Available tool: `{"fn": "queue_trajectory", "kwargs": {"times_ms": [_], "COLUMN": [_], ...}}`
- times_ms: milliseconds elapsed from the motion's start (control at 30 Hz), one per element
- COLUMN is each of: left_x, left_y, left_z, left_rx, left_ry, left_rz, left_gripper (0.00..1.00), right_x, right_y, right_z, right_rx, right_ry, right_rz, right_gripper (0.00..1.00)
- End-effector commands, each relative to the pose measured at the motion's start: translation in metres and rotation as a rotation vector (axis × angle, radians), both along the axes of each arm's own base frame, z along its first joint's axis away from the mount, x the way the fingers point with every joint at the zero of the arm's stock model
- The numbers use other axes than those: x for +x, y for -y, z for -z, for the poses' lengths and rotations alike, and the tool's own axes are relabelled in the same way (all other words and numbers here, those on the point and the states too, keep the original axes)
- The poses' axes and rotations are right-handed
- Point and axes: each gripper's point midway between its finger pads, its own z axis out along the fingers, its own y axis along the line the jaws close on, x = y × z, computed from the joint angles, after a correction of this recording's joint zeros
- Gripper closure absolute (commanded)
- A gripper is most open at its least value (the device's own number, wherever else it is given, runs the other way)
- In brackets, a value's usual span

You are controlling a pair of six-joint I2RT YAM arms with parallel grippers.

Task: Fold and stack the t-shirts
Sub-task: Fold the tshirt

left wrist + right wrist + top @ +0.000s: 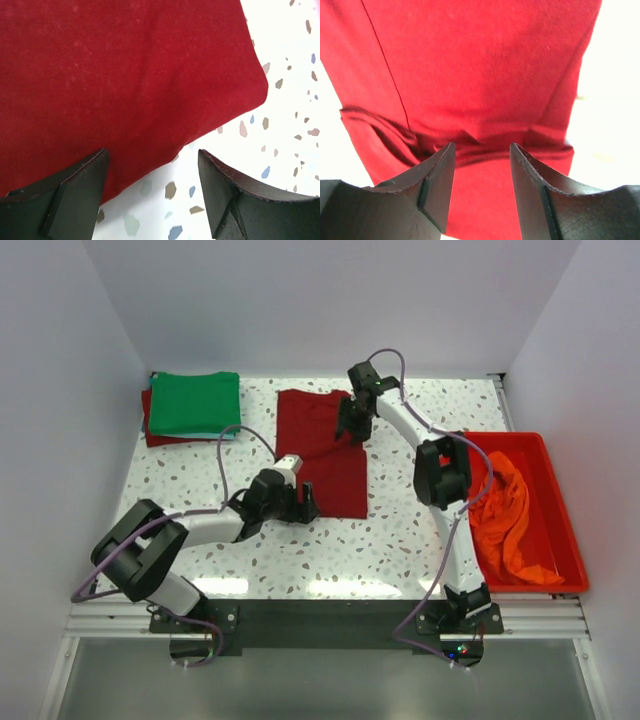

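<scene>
Bright, even overhead light; table (615, 75) glare-washed white in slightly soft right wrist view.

Dark red t-shirt (325, 455): table centre, lying flat, partly folded (a bunched crease crosses it).
Green t-shirt (195, 402): folded, far left, stacked on second dark red shirt (150, 430).
Orange t-shirt (505, 510): crumpled, in red tub (572, 540), right.
</scene>
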Motion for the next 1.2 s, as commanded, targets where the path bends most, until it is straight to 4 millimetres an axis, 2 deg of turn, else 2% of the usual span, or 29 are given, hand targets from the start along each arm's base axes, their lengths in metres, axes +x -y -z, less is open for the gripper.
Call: {"fn": "queue_trajectory", "kwargs": {"times_ms": [0,100,133,167,200,233,267,300,333,367,400,433,500,533,633,733,833,933,1167], "left_x": [-0.008,-0.001,0.003,0.005,0.012,0.011,0.015,0.020,0.014,0.014,0.014,0.014,0.011,0.010,0.006,0.003,-0.003,-0.008,-0.016], "left_y": [-0.012,-0.011,-0.012,-0.011,-0.012,-0.016,-0.021,-0.023,-0.036,-0.041,-0.049,-0.054,-0.066,-0.069,-0.083,-0.093,-0.095,-0.094,-0.096], "left_z": [-0.005,-0.030,-0.038,-0.051,-0.063,-0.069,-0.073,-0.081,-0.070,-0.068,-0.064,-0.059,-0.047,-0.044,-0.034,-0.030,-0.027,-0.022,-0.020], "left_rx": [0.051,0.040,0.035,0.016,0.011,0.014,0.024,0.024,0.082,0.094,0.122,0.133,0.140,0.132,0.116,0.100,0.080,0.068,0.059], "left_ry": [-0.027,0.005,0.016,0.034,0.059,0.060,0.066,0.079,0.023,0.007,-0.017,-0.035,-0.087,-0.103,-0.142,-0.161,-0.171,-0.190,-0.199], "left_rz": [-0.026,-0.051,-0.064,-0.078,-0.107,-0.120,-0.164,-0.194,-0.227,-0.259,-0.286,-0.302,-0.337,-0.353,-0.385,-0.411,-0.410,-0.404,-0.406], "left_gripper": [0.23,0.21,0.20,0.19,0.18,0.18,0.17,0.17,0.17,0.18,0.18,0.19,0.23,0.24,0.27,0.27,0.27,0.28,0.30], "right_x": [-0.009,-0.032,-0.037,-0.053,-0.061,-0.067,-0.086,-0.095,-0.099,-0.117,-0.125,-0.139,-0.152,-0.162,-0.179,-0.189,-0.201,-0.205,-0.210], "right_y": [0.000,0.012,0.014,0.020,0.022,0.023,0.031,0.033,0.035,0.041,0.042,0.044,0.045,0.046,0.042,0.037,0.040,0.044,0.049], "right_z": [-0.062,-0.070,-0.083,-0.069,-0.067,-0.080,-0.061,-0.056,-0.056,-0.047,-0.043,-0.030,-0.027,-0.017,-0.007,0.000,0.018,0.032,0.040], "right_rx": [0.043,0.020,0.031,0.015,0.014,0.033,0.012,0.011,0.017,0.015,0.017,0.008,0.011,0.006,0.028,0.029,0.009,-0.007,-0.030], "right_ry": [0.099,0.090,0.114,0.074,0.065,0.094,0.039,0.025,0.032,-0.001,-0.015,-0.047,-0.057,-0.079,-0.105,-0.116,-0.146,-0.164,-0.175], "right_rz": [-0.034,-0.064,-0.069,-0.075,-0.080,-0.080,-0.080,-0.077,-0.074,-0.075,-0.071,-0.076,-0.077,-0.083,-0.085,-0.091,-0.085,-0.073,-0.071], "right_gripper": [0.48,0.47,0.47,0.47,0.47,0.47,0.47,0.47,0.47,0.47,0.47,0.47,0.47,0.47,0.49,0.50,0.51,0.53,0.56]}}
